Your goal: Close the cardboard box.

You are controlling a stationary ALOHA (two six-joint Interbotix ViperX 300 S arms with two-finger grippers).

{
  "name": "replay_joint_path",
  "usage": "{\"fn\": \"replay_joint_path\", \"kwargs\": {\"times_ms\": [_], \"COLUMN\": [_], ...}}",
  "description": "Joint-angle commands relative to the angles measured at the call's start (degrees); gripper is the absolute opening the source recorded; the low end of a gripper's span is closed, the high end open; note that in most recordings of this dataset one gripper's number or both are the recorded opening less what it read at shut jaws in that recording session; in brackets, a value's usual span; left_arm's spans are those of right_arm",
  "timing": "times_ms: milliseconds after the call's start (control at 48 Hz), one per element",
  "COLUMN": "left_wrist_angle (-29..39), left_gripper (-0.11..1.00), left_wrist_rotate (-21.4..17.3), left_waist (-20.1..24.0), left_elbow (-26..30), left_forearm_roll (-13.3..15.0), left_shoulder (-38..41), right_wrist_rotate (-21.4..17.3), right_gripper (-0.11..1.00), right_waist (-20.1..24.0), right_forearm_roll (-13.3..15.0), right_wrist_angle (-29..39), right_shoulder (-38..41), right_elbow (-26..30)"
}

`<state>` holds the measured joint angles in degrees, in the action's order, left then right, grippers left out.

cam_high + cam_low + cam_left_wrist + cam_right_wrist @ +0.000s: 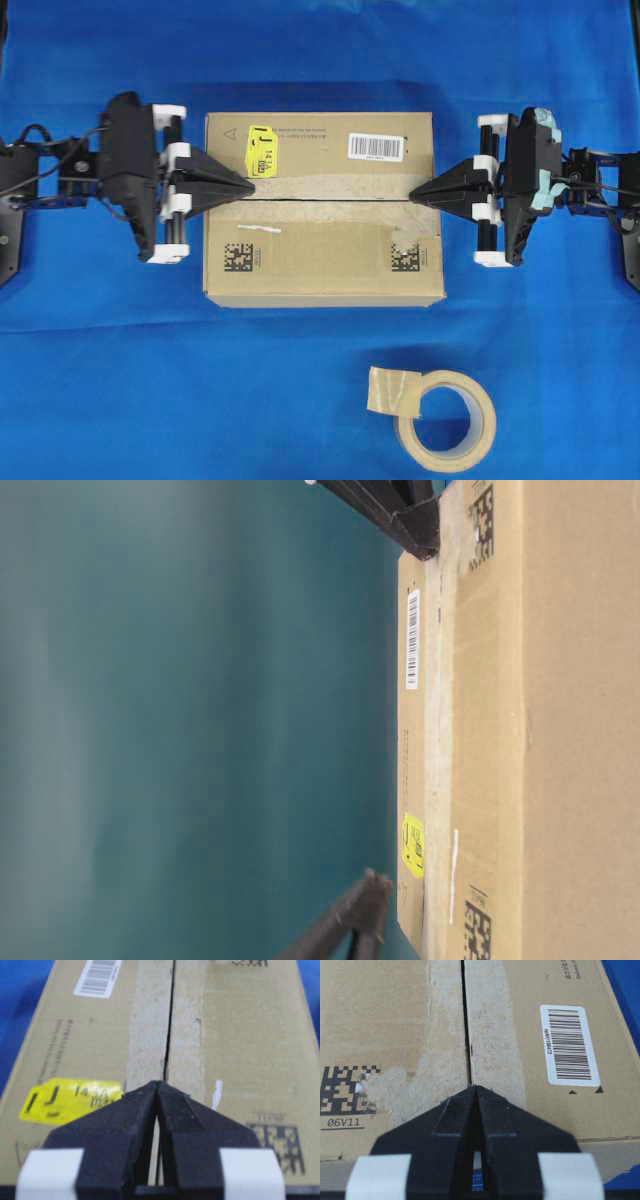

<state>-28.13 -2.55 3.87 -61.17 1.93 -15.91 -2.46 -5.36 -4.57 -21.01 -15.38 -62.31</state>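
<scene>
- The cardboard box (323,208) sits mid-desk, top flaps meeting along a narrow seam.
- My left fingers (248,187) and right fingers (415,197), both pressed together, rest at opposite seam ends.
- Risk: untaped flaps spring up upon release.

The cardboard box (322,250) is matt brown card, with rough, torn paper along its middle seam (466,1035). On the box, the barcode label (377,147) is smooth white paper. The blue cloth (150,380) under the box looks soft.
</scene>
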Motion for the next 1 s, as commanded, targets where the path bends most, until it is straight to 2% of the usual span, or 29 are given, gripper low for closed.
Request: {"fn": "replay_joint_path", "kwargs": {"times_ms": [0,354,979], "left_wrist_angle": [-4.75,-13.18,-15.21], "left_gripper": [0.0,0.0,0.0], "left_wrist_rotate": [-0.09,0.0,0.0], "left_waist": [-0.18,-0.18,-1.49], "left_elbow": [-1.76,-6.86,-6.77], "left_forearm_roll": [0.09,0.09,0.09], "left_shoulder": [-0.7,0.7,4.31], "right_wrist_rotate": [-0.09,-0.09,-0.09], "right_gripper": [0.0,0.0,0.0], "right_waist": [-0.62,-0.62,-0.62], "right_forearm_roll": [-0.18,-0.18,-0.18], "right_wrist_angle": [0.0,-0.26,-0.18], "right_shoulder": [0.26,0.44,0.35], "right_elbow": [0.88,0.97,0.88]}}
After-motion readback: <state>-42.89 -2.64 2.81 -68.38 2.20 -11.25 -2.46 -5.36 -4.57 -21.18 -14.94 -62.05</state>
